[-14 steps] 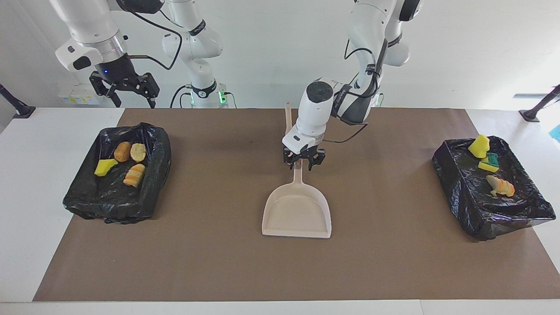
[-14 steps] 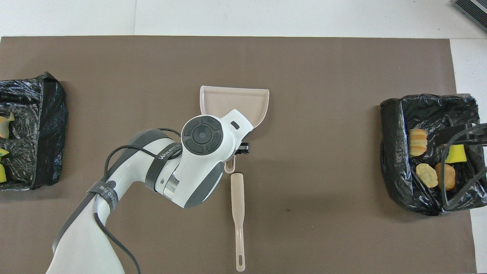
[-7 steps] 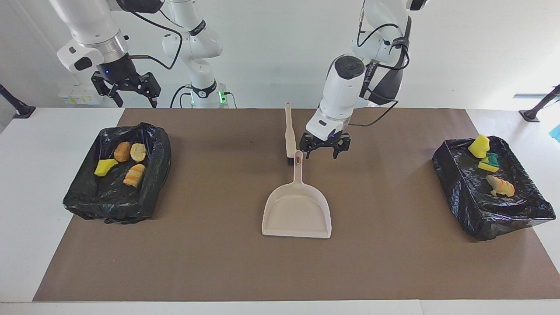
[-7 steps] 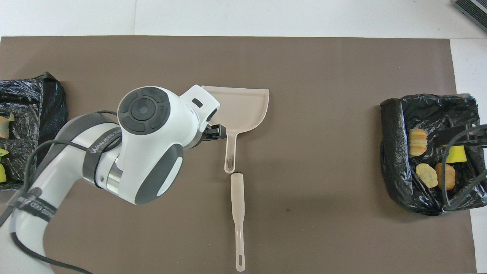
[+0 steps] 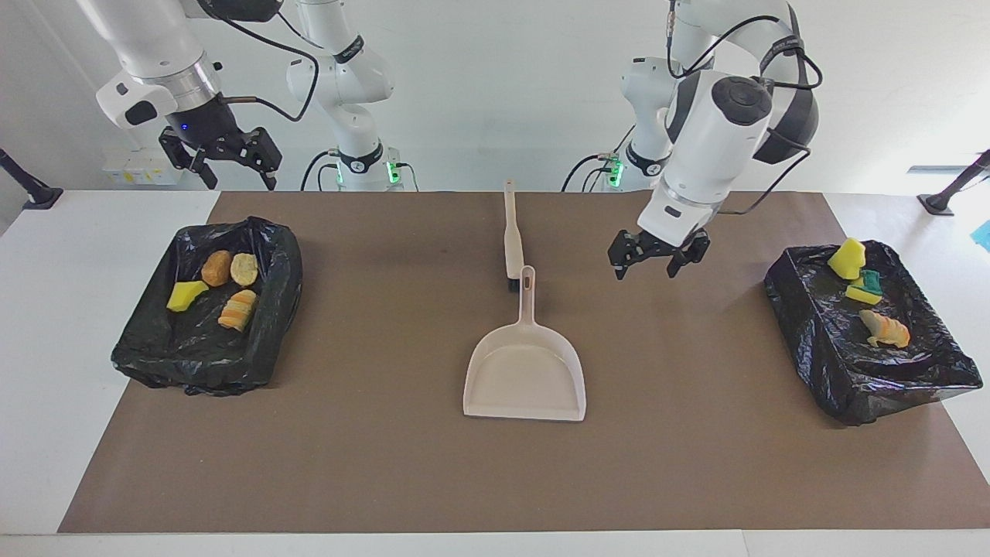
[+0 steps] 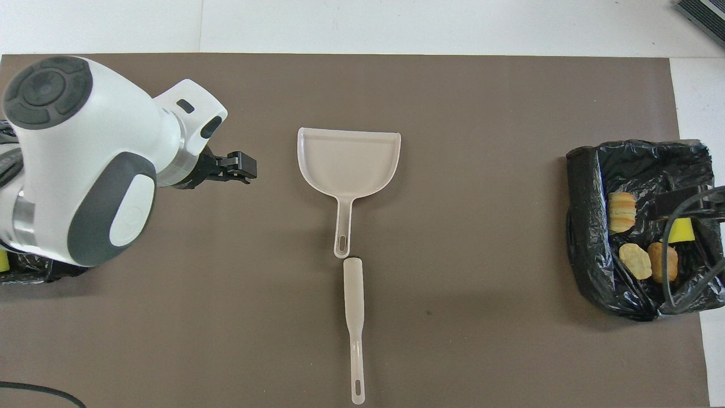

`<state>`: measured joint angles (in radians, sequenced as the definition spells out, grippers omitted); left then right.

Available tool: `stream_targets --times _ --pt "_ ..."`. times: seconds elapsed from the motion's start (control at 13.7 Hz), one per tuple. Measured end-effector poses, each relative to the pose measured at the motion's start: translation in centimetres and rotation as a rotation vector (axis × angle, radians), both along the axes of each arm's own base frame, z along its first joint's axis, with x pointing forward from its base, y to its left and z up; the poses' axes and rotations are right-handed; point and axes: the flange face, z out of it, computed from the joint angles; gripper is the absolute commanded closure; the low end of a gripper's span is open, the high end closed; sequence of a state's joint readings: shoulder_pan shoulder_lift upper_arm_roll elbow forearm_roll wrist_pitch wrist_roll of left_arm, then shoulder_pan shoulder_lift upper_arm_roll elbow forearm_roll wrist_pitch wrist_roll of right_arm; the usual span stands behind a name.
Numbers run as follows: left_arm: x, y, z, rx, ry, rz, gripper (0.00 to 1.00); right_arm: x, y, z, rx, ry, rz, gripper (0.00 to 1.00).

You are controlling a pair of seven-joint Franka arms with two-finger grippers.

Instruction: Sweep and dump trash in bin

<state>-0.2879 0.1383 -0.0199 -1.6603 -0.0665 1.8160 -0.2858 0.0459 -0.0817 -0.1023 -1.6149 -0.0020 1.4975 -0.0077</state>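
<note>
Dustpan (image 5: 524, 371) lies mid-mat (image 5: 387, 464), its handle pointing toward the robots. Brush (image 5: 511, 236) lies in line with it, nearer the robots, its head almost touching the handle's tip. Bin (image 5: 205, 309) at the right arm's end of the table holds four trash pieces (image 5: 232, 309). Bin (image 5: 866, 363) at the left arm's end holds three trash pieces (image 5: 885, 329).

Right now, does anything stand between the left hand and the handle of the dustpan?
Nothing visible does. The left hand hangs open over bare mat, beside the dustpan, toward the left arm's end of the table. The brush lies nearer to the robots than the dustpan, not in between.
</note>
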Motion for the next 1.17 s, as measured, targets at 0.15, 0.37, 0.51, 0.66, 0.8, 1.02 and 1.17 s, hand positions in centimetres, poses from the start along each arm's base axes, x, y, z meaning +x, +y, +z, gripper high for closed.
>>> stream_targets --times 0.15,0.37,0.51,0.66,0.8,1.02,1.17 --pt "0.8 3.7 0.9 0.004 0.018 -0.030 0.00 0.0 0.0 0.0 0.000 0.001 0.000 0.00" --pt "1.6 9.8 1.9 0.005 0.045 -0.087 0.00 -0.1 0.0 0.0 0.000 0.002 0.000 0.00" --pt "1.7 13.1 2.4 0.002 0.045 -0.127 0.00 -0.1 0.0 0.0 0.001 0.004 0.000 0.00" --pt "1.6 15.4 3.0 0.001 0.041 -0.159 0.00 -0.1 0.0 0.0 0.001 0.005 0.000 0.00" --pt "0.9 17.1 4.0 0.012 0.041 -0.189 0.00 -0.1 0.0 -0.1 0.001 0.006 0.000 0.00" --pt "-0.2 17.6 5.7 0.023 0.037 -0.201 0.00 -0.2 0.0 -0.1 0.001 0.006 -0.001 0.00" --pt "-0.9 17.2 6.4 0.025 0.047 -0.210 0.00 -0.2 -0.1 0.0 0.001 0.006 -0.001 0.00"
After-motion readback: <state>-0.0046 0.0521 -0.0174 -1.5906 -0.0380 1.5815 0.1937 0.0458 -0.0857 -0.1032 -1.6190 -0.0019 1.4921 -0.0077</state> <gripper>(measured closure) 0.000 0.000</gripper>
